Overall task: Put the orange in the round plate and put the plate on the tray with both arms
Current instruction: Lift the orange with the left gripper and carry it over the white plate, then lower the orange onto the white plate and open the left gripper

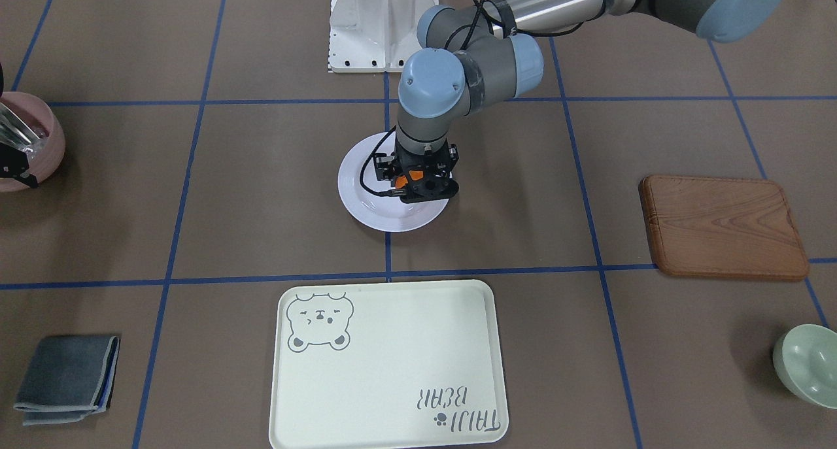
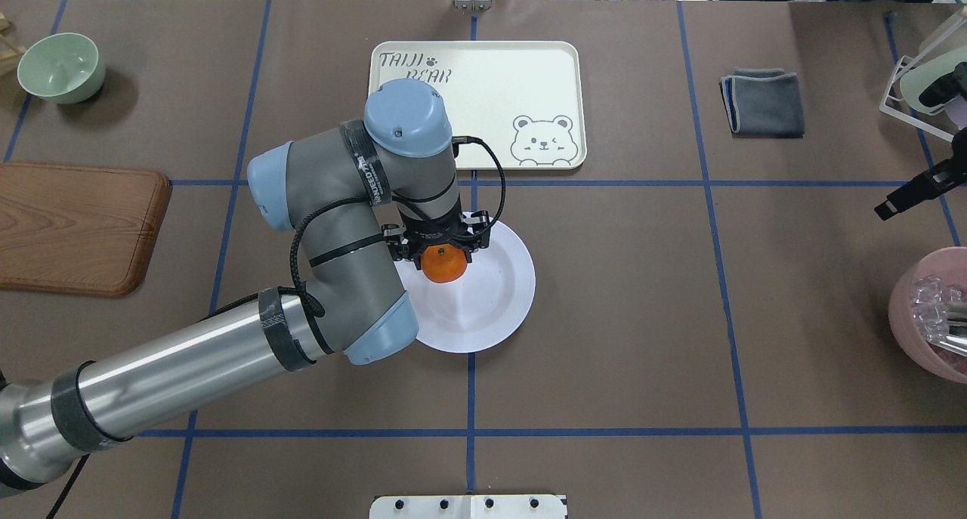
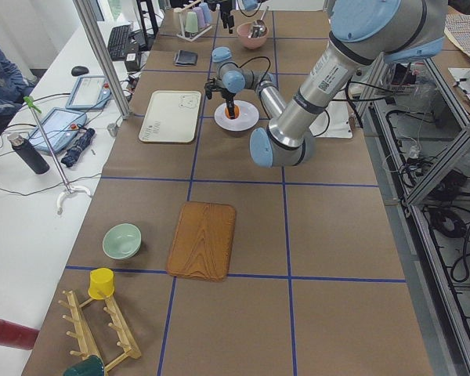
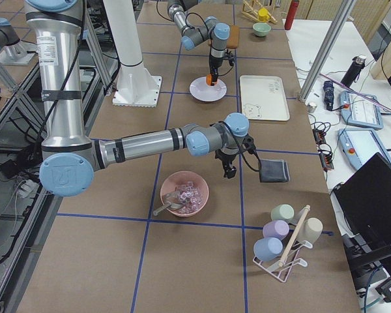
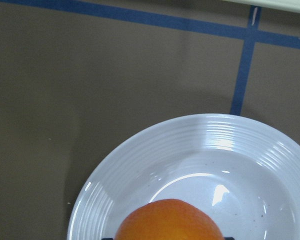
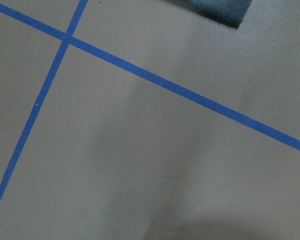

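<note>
Bright-orange orange (image 2: 443, 266), white plate (image 2: 495, 300), cream tray (image 2: 483, 88) w/ grey bear (image 2: 541, 139).

Right-end camera: I see the near right arm (image 4: 143, 142) reaching across the tabletop (image 4: 182, 261). The right gripper (image 4: 229, 171) hangs between the pink bowl (image 4: 184, 193) and the folded grey cloth (image 4: 274, 171), touching neither, and its fingers stand wide open. At the far end, the left gripper (image 4: 212, 77) points down over the round plate (image 4: 201, 93) with the orange (image 4: 208, 80) at its fingers. The tray (image 4: 264, 98) lies near the plate, apart from it. A cup rack (image 4: 283, 246) stands nearest the camera.
</note>
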Tool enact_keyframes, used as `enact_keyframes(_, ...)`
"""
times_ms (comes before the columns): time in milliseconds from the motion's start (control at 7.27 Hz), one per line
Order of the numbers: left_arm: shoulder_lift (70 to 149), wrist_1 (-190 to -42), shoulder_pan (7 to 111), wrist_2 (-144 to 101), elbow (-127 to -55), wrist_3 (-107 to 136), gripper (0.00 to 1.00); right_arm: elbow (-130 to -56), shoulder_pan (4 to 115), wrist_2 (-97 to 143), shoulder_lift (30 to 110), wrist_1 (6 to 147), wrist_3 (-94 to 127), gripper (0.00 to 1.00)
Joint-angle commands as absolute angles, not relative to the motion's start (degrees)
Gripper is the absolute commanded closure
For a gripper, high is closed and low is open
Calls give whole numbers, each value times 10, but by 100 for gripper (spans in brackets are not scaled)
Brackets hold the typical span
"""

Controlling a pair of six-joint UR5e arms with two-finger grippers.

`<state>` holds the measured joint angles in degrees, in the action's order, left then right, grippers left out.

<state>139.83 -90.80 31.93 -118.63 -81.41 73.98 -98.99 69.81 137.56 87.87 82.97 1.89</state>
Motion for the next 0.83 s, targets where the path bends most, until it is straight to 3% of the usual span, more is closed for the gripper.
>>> enact_keyframes(0, 1402, -922, 309, -1183, -795, 743, 100, -990, 697, 1375, 878, 830, 19, 0)
enact_keyframes(688, 1411, -932, 304, -1183, -778, 749, 100, -989, 694, 1375, 878, 830, 19, 0)
